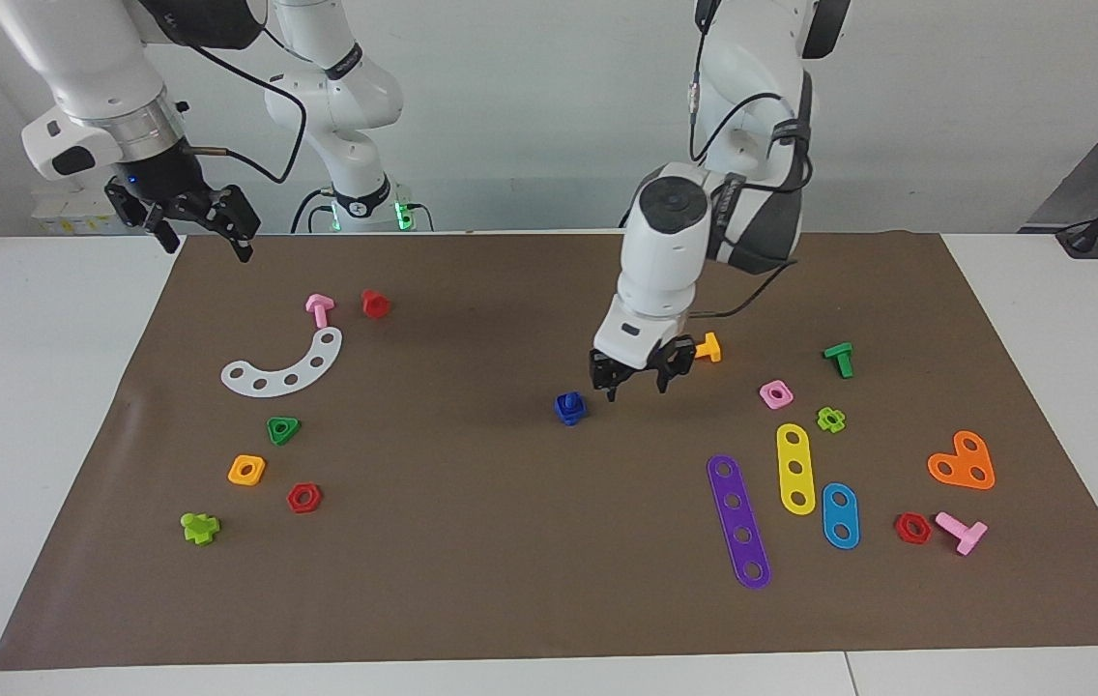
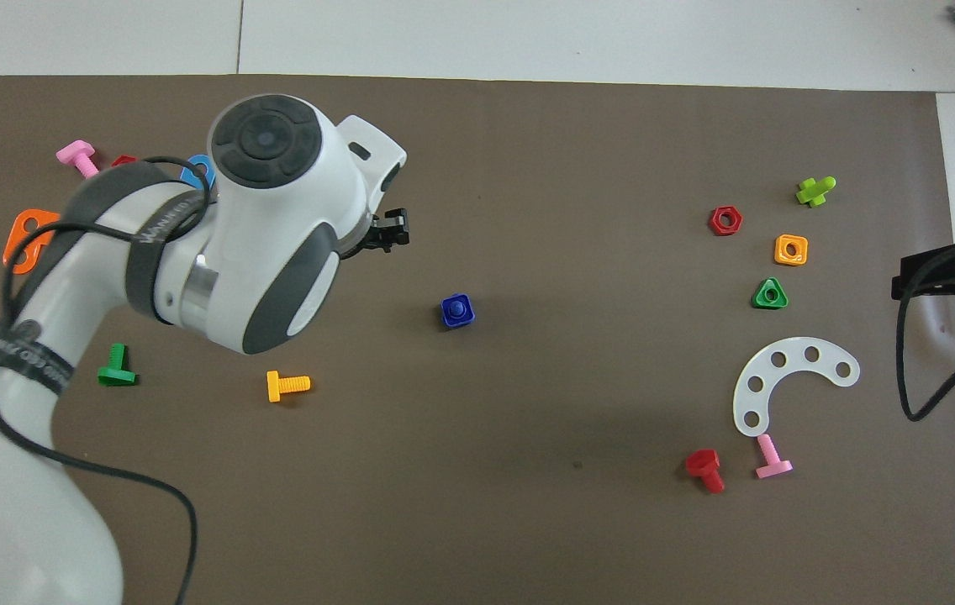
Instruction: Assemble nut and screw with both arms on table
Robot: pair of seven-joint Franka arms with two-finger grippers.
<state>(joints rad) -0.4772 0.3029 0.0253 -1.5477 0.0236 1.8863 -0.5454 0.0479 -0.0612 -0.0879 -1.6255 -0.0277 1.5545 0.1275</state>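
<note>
The blue square nut (image 1: 570, 414) sits on the brown mat (image 1: 472, 541) near the table's middle. The blue screw's stub (image 1: 567, 398) stands up in the nut's centre hole; its triangular head is hidden. In the overhead view the nut (image 2: 447, 320) and the stub (image 2: 458, 309) show as one piece. My left gripper (image 1: 634, 379) is open and empty, well above the mat beside this piece, toward the left arm's end; its fingertips (image 2: 393, 228) show in the overhead view. My right gripper (image 1: 191, 220) is open and empty, raised over the mat's edge at the right arm's end, and it waits.
An orange bolt (image 1: 708, 348), pink nut (image 1: 776, 393), green bolt (image 1: 839, 359) and coloured strips (image 1: 738, 520) lie toward the left arm's end. A white curved strip (image 1: 288, 367), green triangular nut (image 1: 283, 429), orange nut (image 1: 246, 470) and red pieces lie toward the right arm's end.
</note>
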